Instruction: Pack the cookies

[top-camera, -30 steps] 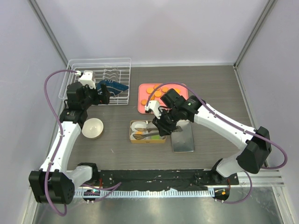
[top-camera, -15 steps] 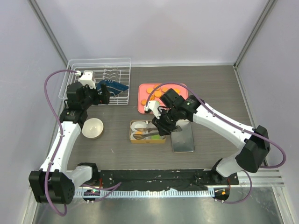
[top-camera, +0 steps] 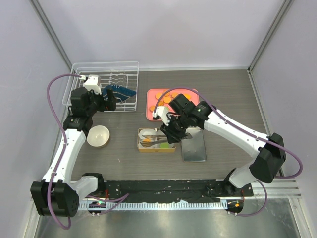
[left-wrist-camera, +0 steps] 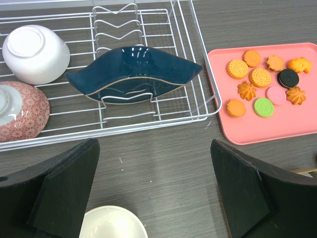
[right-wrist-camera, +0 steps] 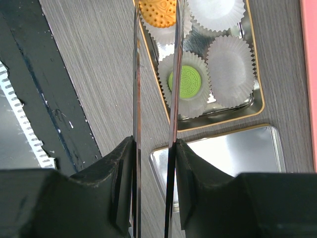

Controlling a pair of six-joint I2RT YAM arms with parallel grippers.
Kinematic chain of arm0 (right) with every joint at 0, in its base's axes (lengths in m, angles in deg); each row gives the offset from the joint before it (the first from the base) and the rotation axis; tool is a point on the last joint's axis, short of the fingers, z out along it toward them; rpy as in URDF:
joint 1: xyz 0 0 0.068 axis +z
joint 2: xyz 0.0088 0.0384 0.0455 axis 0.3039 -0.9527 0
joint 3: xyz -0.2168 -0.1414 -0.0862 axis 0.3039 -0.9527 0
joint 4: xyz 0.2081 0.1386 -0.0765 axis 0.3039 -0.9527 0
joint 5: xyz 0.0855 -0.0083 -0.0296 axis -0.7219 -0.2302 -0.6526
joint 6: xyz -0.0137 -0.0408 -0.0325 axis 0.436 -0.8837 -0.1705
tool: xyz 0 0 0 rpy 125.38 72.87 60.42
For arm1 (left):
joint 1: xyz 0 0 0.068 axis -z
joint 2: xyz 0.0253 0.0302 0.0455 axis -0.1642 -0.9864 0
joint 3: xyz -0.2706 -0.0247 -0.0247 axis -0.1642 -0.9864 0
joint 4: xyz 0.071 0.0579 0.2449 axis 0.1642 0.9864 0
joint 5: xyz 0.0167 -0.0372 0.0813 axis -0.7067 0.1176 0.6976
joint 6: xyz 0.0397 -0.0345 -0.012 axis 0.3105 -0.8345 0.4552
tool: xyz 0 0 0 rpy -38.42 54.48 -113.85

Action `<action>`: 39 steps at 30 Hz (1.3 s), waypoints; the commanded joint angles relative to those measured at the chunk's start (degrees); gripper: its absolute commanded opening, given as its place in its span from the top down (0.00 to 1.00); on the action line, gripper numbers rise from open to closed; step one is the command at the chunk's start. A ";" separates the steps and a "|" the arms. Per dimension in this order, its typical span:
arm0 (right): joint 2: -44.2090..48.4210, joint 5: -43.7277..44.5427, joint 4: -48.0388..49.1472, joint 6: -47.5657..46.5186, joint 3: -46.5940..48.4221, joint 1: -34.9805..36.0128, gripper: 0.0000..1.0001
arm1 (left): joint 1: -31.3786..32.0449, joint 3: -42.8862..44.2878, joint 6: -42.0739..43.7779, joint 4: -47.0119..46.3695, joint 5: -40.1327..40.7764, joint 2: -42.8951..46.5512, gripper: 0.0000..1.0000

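Grey woodgrain table [top-camera: 228,94], seemingly lilac walls [top-camera: 163,29].

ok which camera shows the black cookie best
Left wrist: the black cookie lies in plain sight on the pink tray. In the top view the right arm partly covers the small tray and the cookie can't be made out. Right wrist shows only the tray's edge.

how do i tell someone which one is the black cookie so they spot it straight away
Find the pink tray right of the white wire dish rack in the left wrist view. On it lies a cluster of cookies; the black cookie sits beside the pale pink cookie. It is the only dark one among orange, green and pink.
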 commanded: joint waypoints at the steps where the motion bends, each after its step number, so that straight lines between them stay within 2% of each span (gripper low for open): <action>1: 0.09 0.04 2.14 -0.54 0.85 0.39 0.79 | -0.28 0.27 1.13 -3.02 0.47 0.01 0.00; 9: 0.18 0.48 2.14 -0.54 0.32 0.39 0.71 | -0.28 0.36 1.21 -2.93 0.38 0.01 0.00; 14: 0.18 0.47 2.14 -0.54 0.15 0.39 0.64 | -0.28 0.36 1.21 -2.93 0.29 -0.07 0.00; 15: 0.18 0.48 2.14 -0.54 0.15 0.30 0.59 | -0.28 0.45 1.13 -3.02 0.29 -0.07 0.00; 19: 0.18 0.21 2.14 -0.63 0.23 0.30 0.55 | -0.28 0.45 1.13 -3.02 0.20 -0.07 0.00; 33: 0.97 0.74 2.05 -0.54 1.11 0.39 0.49 | -0.28 0.45 1.21 -3.02 0.11 -0.25 0.00; 39: 4.04 7.15 4.15 -0.45 1.73 0.30 0.50 | -0.28 0.45 1.21 -2.93 0.20 -0.08 0.00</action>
